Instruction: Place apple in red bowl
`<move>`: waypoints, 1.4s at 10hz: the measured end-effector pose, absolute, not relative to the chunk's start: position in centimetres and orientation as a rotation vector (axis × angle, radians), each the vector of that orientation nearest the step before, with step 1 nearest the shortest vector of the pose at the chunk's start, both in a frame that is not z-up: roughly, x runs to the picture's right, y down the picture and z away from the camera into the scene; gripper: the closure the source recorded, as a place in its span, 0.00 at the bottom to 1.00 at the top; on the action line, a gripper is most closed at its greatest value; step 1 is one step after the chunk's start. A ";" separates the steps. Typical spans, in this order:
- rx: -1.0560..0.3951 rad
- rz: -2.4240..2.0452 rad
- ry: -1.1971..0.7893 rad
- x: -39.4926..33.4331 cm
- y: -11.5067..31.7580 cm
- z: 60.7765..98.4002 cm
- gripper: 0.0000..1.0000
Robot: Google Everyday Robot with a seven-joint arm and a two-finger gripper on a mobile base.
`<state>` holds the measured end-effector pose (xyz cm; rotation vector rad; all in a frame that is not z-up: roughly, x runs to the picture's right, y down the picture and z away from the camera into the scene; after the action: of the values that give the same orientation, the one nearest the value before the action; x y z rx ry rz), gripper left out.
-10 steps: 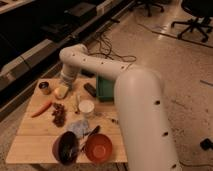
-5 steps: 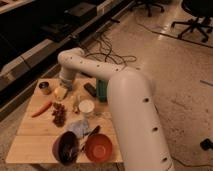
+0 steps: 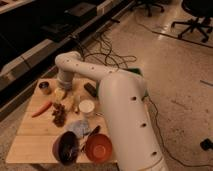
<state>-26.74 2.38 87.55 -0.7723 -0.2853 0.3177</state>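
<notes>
Gripper (image 3: 61, 88) at apple (image 3: 60, 95), near far table (image 3: 29, 134) edge.

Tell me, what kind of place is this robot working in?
Probably a lab or office: rolling office chairs, loose cables across the hard floor, and a wooden table. The gripper hangs over the table's far side.

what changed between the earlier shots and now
The arm has swung left in the view and its wrist has dipped slightly, so the end effector now sits low over the apple on the far side of the table. Whether it has taken hold cannot be told. The red bowl, dark bowl, white cup, carrot and grapes lie as before.
</notes>
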 end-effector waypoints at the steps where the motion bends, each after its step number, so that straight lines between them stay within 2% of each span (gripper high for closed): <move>1: -0.778 0.317 -0.288 -26.9 2.6 87.9 0.20; 14: -0.703 0.277 -0.330 -27.7 1.8 91.1 0.20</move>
<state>-27.74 1.84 91.12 -0.7030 -0.3300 0.2772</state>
